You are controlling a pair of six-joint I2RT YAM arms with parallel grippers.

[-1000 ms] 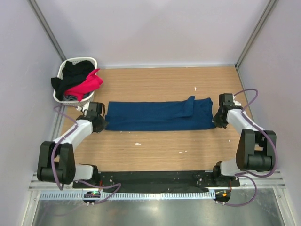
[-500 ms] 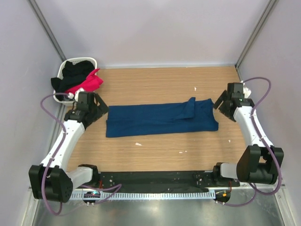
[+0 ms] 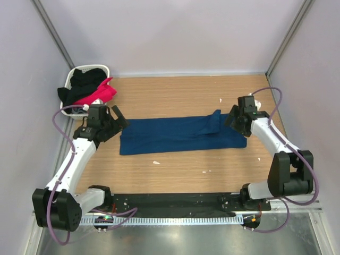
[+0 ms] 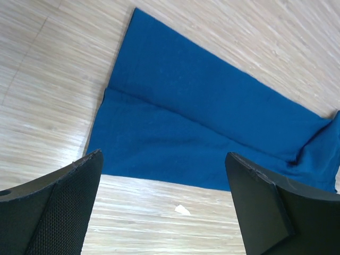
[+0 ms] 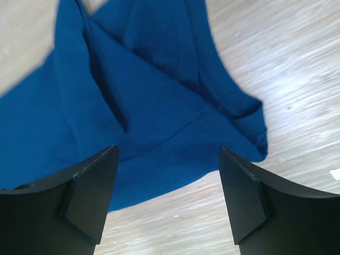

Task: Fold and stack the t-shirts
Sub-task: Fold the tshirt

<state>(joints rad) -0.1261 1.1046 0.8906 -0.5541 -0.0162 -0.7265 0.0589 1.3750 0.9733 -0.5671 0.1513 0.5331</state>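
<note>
While both claws stand wide open and hold nothing, you have the navy tee (image 3: 180,135) lying flat across the middle of the counter (image 3: 180,93) as a long band, folded lengthwise, running from left to right. Your left claw (image 3: 117,123) sits at the band's left end, near its far corner; from the left wrist you see its two fingers (image 4: 58,212) spread apart above the cloth, with a long crease running down the band between them. Your right claw (image 3: 232,120) sits over the right end, where a flap of cloth lies folded back on top of the band; the right wrist shows its fingers (image 5: 87,194) wide apart above that bunched end. Neither claw touches the fabric. At the far left corner stands the white basket (image 3: 68,84), with the black tee (image 3: 85,79) heaped in it and the pink tee (image 3: 102,93) spilling over its near rim. A few white scraps (image 3: 156,162) lie on the wood near the band.
</note>
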